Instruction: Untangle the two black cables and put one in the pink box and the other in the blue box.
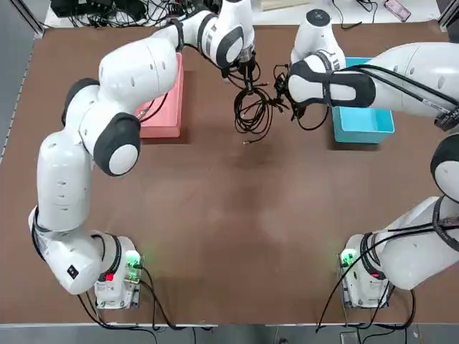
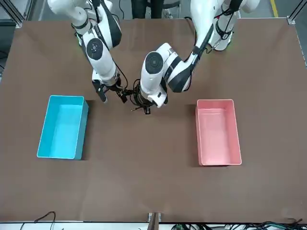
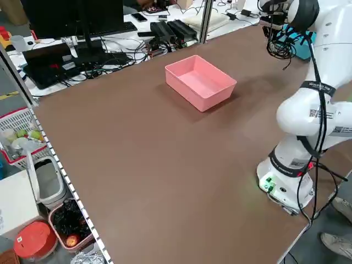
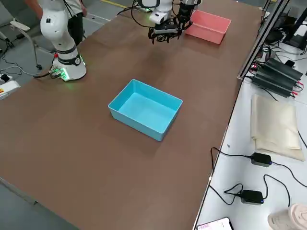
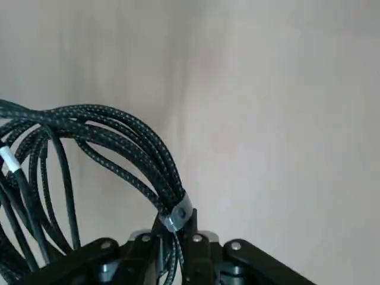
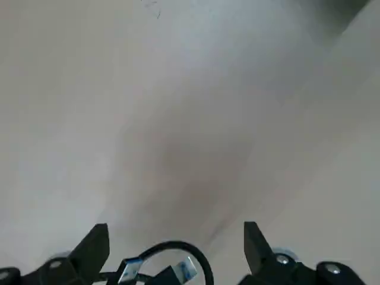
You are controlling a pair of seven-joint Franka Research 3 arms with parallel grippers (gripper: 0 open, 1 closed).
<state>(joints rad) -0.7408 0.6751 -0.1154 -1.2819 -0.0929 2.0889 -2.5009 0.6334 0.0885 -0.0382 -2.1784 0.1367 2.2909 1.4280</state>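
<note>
Cables [image 5: 127, 139], blk w/ pale-flecked braid, are hanging in rounded loops from the clenched jaws of the L gripper [image 5: 178, 221], high btwn the bins. The coil's long axis is running from that grip toward the robot bases, just to the left of the R gripper [image 6: 177, 227], whose jaws are standing wide w/ a smooth blk loop [image 6: 193, 248] curving btwn them, apparently ungripped. L is holding the bundle; R is waiting close by, likely needing a short leftward reach. Smooth plastic bins, rectangular, are flanking: pink box [image 2: 218, 134] on L's side, blue box [image 2: 62, 127] on R's.
</note>
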